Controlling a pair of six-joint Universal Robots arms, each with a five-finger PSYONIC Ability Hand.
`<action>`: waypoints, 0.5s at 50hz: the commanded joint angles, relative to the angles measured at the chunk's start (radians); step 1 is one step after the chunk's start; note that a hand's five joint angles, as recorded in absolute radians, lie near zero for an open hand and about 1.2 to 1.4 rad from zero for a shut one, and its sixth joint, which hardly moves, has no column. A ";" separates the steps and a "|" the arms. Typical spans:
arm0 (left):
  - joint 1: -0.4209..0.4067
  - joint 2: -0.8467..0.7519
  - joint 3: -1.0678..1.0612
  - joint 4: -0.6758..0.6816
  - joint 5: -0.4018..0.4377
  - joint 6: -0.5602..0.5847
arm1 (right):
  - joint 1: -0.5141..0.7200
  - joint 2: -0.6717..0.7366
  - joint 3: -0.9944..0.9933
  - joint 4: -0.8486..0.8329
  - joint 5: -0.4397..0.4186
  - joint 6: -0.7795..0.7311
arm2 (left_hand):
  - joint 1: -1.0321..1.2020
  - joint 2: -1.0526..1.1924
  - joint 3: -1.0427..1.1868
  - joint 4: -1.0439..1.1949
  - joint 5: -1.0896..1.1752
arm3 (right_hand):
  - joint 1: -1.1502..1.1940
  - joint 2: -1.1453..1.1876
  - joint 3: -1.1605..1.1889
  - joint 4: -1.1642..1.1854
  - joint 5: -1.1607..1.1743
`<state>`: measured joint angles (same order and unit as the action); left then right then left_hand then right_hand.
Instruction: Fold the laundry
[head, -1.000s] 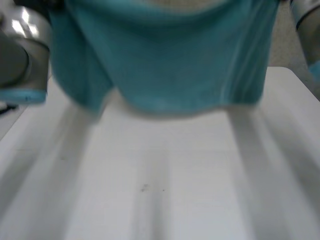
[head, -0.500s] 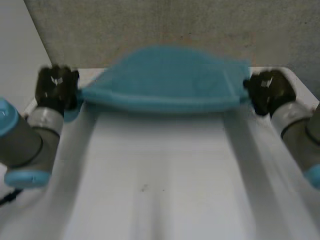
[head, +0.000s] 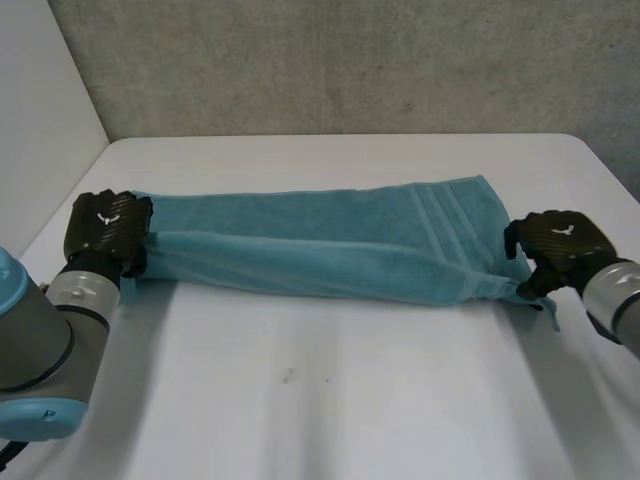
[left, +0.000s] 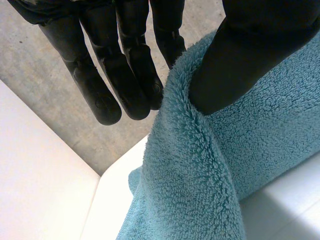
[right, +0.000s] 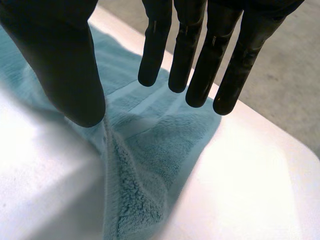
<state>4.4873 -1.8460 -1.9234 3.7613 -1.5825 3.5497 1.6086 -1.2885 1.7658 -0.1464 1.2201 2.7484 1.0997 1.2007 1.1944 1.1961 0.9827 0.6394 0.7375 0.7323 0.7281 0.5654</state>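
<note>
Towel (head: 310, 245) is being laid out flat, near edge still held up. Left hand (head: 105, 230) pinches its left end; right hand (head: 560, 245) is spread wide at its right corner. Next, by judgement: release by the right hand only, then crosswise fold.

Bright, diffuse light fills all three views; shadows are soft-edged. In the head view the white table (head: 330, 400) is brightly lit, and the towel (head: 300, 250) lays a faint grey band along its near edge. In the right wrist view the table glares almost to plain white beside the towel; in the left wrist view the towel shades it grey
</note>
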 joint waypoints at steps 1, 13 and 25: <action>0.004 0.001 -0.002 0.000 0.001 -0.002 | -0.108 -0.045 0.023 0.027 -0.065 0.209 | 0.297 0.196 0.202 0.200 0.239 | 0.094 -0.004 0.002 0.006 -0.006; 0.006 0.001 0.006 0.000 0.002 -0.003 | -0.196 -0.068 0.104 0.087 -0.152 0.312 | 0.297 0.196 0.202 0.200 0.239 | 0.004 -0.094 -0.089 -0.085 -0.097; 0.021 -0.001 0.014 0.000 0.007 -0.008 | -0.191 -0.068 0.199 0.010 -0.157 0.246 | 0.297 0.196 0.202 0.200 0.239 | -0.044 -0.142 -0.136 -0.132 -0.144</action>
<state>4.4990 -1.8459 -1.9147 3.7613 -1.5781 3.5443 1.4124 -1.3569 1.9247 -0.0869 1.0604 3.0452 1.0997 1.2007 1.1943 1.1961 0.9827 0.4886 0.5556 0.5502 0.5523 0.3800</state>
